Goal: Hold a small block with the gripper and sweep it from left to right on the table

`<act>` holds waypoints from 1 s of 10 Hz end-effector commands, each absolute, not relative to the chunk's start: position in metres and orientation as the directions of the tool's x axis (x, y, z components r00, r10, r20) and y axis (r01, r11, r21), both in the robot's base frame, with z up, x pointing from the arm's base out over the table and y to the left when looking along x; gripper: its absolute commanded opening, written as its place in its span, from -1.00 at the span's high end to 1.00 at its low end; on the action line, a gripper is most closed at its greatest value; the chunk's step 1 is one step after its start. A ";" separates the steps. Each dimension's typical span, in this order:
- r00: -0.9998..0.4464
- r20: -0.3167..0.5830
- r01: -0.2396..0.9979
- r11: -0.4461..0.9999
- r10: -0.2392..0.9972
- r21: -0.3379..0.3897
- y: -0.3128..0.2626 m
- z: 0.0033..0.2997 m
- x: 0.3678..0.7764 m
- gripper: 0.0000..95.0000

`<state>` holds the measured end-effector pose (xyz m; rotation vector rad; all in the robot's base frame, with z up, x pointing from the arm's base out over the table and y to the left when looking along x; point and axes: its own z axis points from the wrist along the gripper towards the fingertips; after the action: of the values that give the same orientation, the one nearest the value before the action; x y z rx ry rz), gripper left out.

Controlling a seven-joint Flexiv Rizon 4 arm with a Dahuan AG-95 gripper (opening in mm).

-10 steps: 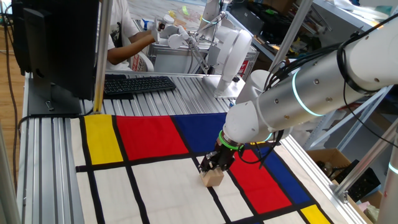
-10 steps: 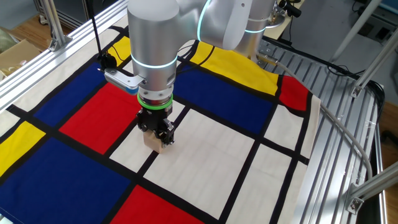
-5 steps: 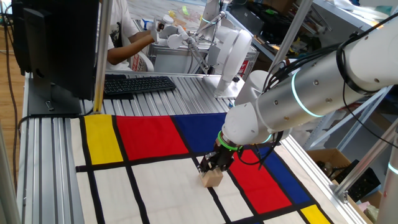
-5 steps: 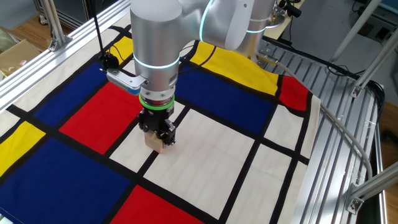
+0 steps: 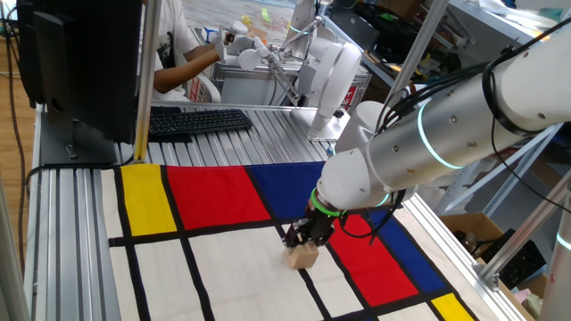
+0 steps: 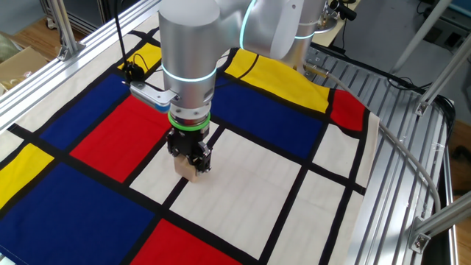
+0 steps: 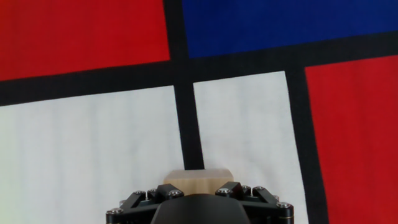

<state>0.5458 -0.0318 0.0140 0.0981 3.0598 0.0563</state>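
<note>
The small block (image 5: 304,256) is a light-tan wooden cube resting on the table's cloth (image 5: 214,267), over a black line between white rectangles. The black gripper (image 5: 303,239), with a green ring above it, is shut on the block from above. In the other fixed view the gripper (image 6: 190,157) holds the block (image 6: 185,171) on a black line beside a white rectangle. In the hand view the block (image 7: 198,176) shows just past the black fingers (image 7: 231,188), with a black line running away from it.
A black keyboard (image 5: 198,120) and monitor (image 5: 80,62) stand on the rails behind the cloth. A person (image 5: 183,53) sits at the back. Aluminium rails (image 6: 412,147) and cables run along the cloth's edge.
The gripper and block have slid a short way along the cloth, to the right in the other fixed view. The grip is unchanged.
</note>
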 end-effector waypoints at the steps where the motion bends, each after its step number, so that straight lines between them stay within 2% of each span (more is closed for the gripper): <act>1: -0.995 -0.081 0.063 0.997 0.066 0.042 -0.030 0.013 0.546 1.00; 10: -0.993 -0.080 0.080 0.996 0.082 0.032 -0.019 0.013 0.542 1.00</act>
<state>0.5393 -0.0184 0.0143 0.1174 3.0546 0.0676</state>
